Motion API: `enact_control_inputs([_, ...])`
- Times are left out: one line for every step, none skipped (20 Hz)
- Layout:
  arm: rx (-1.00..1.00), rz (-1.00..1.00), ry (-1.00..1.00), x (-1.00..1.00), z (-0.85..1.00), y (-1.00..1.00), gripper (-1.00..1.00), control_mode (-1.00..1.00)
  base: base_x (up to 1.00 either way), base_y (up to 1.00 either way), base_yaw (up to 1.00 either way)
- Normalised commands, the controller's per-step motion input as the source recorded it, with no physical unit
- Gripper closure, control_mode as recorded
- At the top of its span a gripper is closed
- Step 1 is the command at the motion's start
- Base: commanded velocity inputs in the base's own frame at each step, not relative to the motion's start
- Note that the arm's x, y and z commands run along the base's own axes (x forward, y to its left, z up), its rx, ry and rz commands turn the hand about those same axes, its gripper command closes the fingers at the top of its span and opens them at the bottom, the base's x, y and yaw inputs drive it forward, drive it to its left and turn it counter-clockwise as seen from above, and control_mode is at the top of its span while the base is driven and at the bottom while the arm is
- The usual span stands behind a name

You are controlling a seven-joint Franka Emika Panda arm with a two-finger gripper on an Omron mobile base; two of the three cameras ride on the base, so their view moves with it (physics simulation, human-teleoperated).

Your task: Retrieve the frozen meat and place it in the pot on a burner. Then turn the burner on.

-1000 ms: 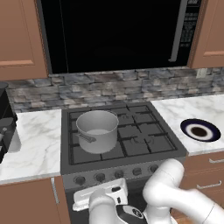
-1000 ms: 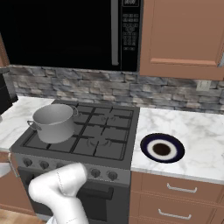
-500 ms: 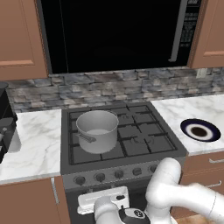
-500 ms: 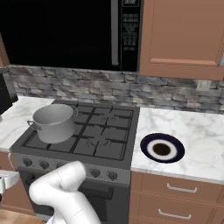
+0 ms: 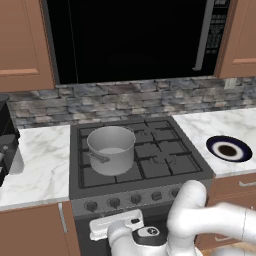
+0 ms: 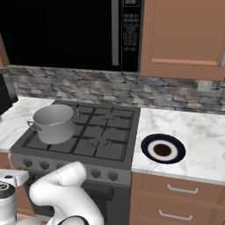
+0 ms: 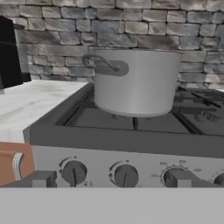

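**Silver-grey pot straight ahead of the gripper, no meat in sight**

Silver-grey and matte, the pot sits on the front-left burner of the stove, its short handle pointing toward the stove's front-left corner. From where I steer, the gripper hangs low in front of the stove, at the level of the knob row, and looks over the front edge at the pot: the pot lies ahead and above, slightly right of centre in the hand view. The two finger tips stand wide apart with nothing between them.

I see no frozen meat anywhere on the stove or on the marble desk beside it, and as far as I can see into the pot from the left base view, it is empty. A dark-rimmed plate lies on the desk to the right of the stove, well apart from the pot.

My judgement: the retrieval has not begun. The pot marks the drop spot, but the next move has to turn away from the stove to find the meat, probably in a freezer outside these views.
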Motion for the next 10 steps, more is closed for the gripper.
enact_control_inputs([0.00, -0.01, 0.00, 0.16, -0.41, 0.29, -1.00, -1.00, 0.00, 0.00, 0.00])
enact_control_inputs([0.00, -0.01, 0.00, 0.11, -0.44, 0.34, -1.00, -1.00, 0.00, 0.00, 0.00])
enact_control_inputs([0.00, -0.01, 0.00, 0.06, -0.31, 0.34, -1.00, -1.00, 0.00, 0.00, 0.00])
enact_control_inputs([0.00, -0.01, 0.00, 0.05, -0.15, 0.32, -1.00, -1.00, 0.00, 0.00, 0.00])
enact_control_inputs([0.00, -0.05, 0.00, 0.05, -0.09, 0.29, -1.00, -1.00, 0.00, 0.00, 0.00])
enact_control_inputs([0.00, -0.08, 0.00, 0.02, -0.04, 0.33, -1.00, -1.00, 0.00, 0.00, 0.00])
enact_control_inputs([0.00, -0.10, 0.00, 0.00, 0.00, 0.29, -1.00, -1.00, 0.00, 0.00, 0.00])
enact_control_inputs([0.00, -0.10, 0.00, 0.00, 0.00, 0.31, -1.00, -1.00, 0.00, 0.00, 0.00])
enact_control_inputs([0.00, -0.11, 0.00, 0.00, 0.00, 0.21, -1.00, -1.00, 0.00, 0.00, 0.00])
enact_control_inputs([0.00, -0.09, 0.00, 0.00, 0.00, 0.18, -1.00, -1.00, 0.00, 0.00, 0.00])
